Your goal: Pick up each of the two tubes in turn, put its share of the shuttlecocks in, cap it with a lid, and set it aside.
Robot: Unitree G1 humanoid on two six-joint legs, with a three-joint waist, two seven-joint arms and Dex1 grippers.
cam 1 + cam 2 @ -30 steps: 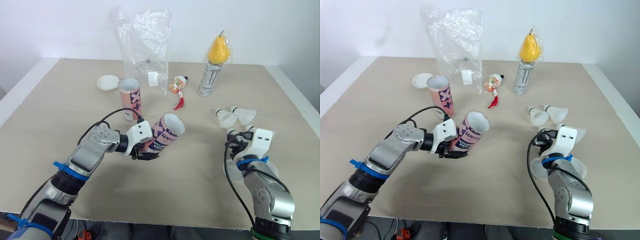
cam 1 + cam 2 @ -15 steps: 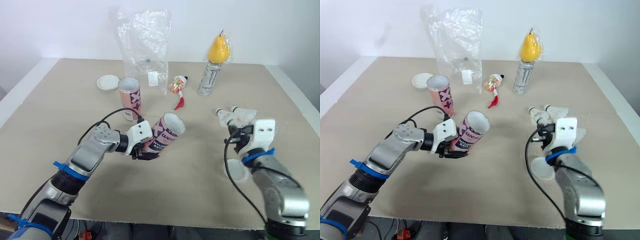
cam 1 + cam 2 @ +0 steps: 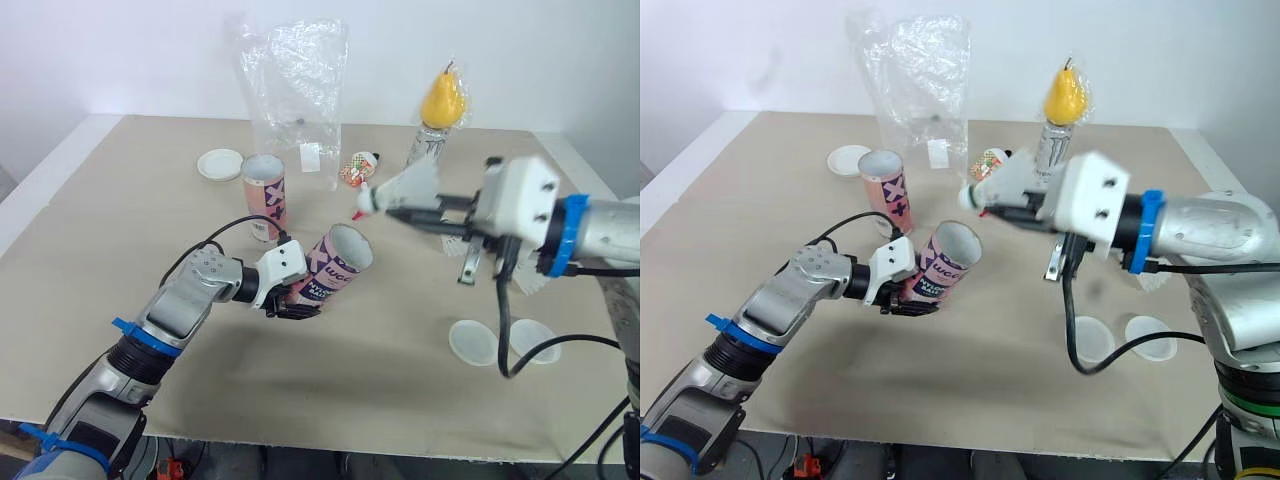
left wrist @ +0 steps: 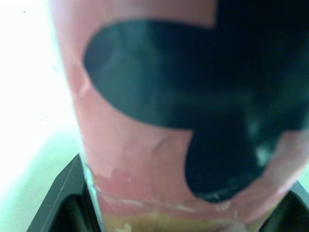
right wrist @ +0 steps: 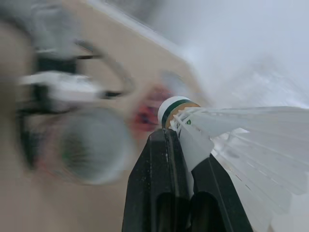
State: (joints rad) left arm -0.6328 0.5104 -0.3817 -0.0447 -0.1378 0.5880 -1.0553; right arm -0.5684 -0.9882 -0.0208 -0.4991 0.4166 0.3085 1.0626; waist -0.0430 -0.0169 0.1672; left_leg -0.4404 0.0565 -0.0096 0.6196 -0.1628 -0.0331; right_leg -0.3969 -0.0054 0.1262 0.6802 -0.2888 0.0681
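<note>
The beige worktop carries everything. A crumpled clear plastic bag stands at its far side, well beyond both end effectors.

The left end effector is clenched around the lower part of a pink and black tilted tube. The tube's open mouth leans up and towards the right end effector. In the left wrist view the tube's printed wall sits tight between the black fingers. An upright tube of the same print stands open on the worktop just beyond the left end effector.

A drinks can with a yellow pear on top stands beyond the right end effector.

The right end effector is raised off the worktop and grasps a white shuttlecock. Its cork points towards the tilted tube's mouth, near it but apart.

A white lid and a second lid lie flat below the right arm. A third lid lies beyond the upright tube.
</note>
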